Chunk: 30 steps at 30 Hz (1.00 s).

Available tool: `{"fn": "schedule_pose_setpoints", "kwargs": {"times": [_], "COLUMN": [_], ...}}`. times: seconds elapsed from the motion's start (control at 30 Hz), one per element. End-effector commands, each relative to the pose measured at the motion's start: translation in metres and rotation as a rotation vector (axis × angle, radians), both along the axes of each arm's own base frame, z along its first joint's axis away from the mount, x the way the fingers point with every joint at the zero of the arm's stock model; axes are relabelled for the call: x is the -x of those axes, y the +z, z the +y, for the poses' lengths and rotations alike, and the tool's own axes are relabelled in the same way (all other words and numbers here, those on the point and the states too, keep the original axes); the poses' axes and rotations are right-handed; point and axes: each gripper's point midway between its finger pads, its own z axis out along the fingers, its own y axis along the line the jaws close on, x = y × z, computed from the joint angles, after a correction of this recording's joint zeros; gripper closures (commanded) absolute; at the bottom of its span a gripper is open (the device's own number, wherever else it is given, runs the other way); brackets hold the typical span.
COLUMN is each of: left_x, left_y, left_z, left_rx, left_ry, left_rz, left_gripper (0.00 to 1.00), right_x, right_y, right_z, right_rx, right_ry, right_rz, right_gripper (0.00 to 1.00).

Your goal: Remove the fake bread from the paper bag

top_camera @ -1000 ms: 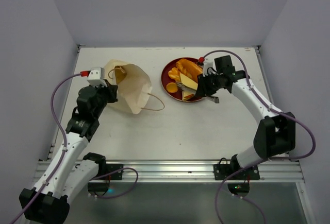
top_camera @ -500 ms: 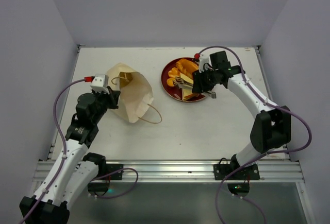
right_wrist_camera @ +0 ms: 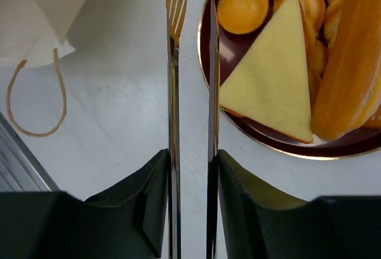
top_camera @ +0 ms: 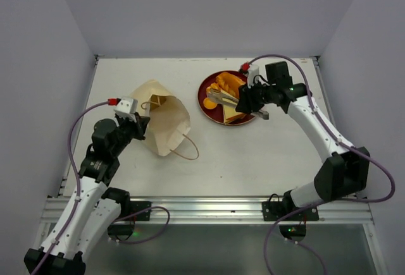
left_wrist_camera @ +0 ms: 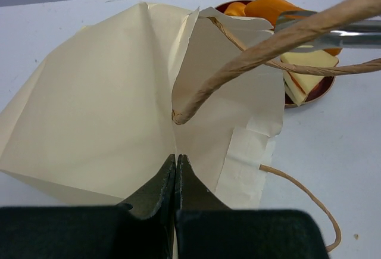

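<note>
The cream paper bag [top_camera: 163,120] [left_wrist_camera: 101,110] lies tilted on the table at the left, mouth toward the back, and its inside shows. My left gripper [top_camera: 137,125] [left_wrist_camera: 176,162] is shut on its near rim. The fake bread lies on the red plate [top_camera: 203,100] [right_wrist_camera: 280,143]: a long orange roll [top_camera: 231,84] [right_wrist_camera: 351,74], a pale triangular sandwich slice [top_camera: 233,115] [right_wrist_camera: 271,86] and a round orange bun [right_wrist_camera: 242,8]. My right gripper [top_camera: 252,101] [right_wrist_camera: 191,159] is part open around metal tongs [top_camera: 221,98] [right_wrist_camera: 173,62], whose spread tips hold nothing at the plate's left side.
The bag's brown cord handle [top_camera: 184,148] [right_wrist_camera: 34,101] loops out onto the table toward the front. Another cord handle [left_wrist_camera: 262,50] arches close across the left wrist view. Walls stand on the left, back and right of the table.
The tongs in my right gripper have spread and left the sandwich slice on the plate, and the arm has drawn back slightly. My left gripper has pulled the bag a little toward the front right.
</note>
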Motion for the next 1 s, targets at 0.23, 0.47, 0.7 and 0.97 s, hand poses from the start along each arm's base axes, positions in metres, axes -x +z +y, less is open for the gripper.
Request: {"fn": "schedule_pose_setpoints", "kwargs": {"times": [0.23,0.47,0.7,0.97], "left_x": [0.023,0.026,0.018,0.007], "left_y": [0.015,0.0,-0.004,0.003], "left_z": [-0.013,-0.016,-0.012,-0.05], "left_rx": [-0.135,-0.198,-0.138,0.151], "left_ry": [-0.194,-0.255,-0.183,-0.258], "left_rz": [-0.085,-0.013,0.026,0.095], "left_gripper": [1.0,1.0,1.0,1.0], "right_x": [0.095,0.127,0.164,0.19], "right_y": [0.05,0.047,0.057,0.06], "right_z": [0.001,-0.001,-0.004,0.01], "right_rx": [-0.054,-0.065,-0.076,-0.15], "right_ry": [0.423,0.521,0.671,0.7], "right_rz": [-0.304,-0.299,-0.326,-0.235], "right_gripper": [0.61,0.62,0.63,0.63]}}
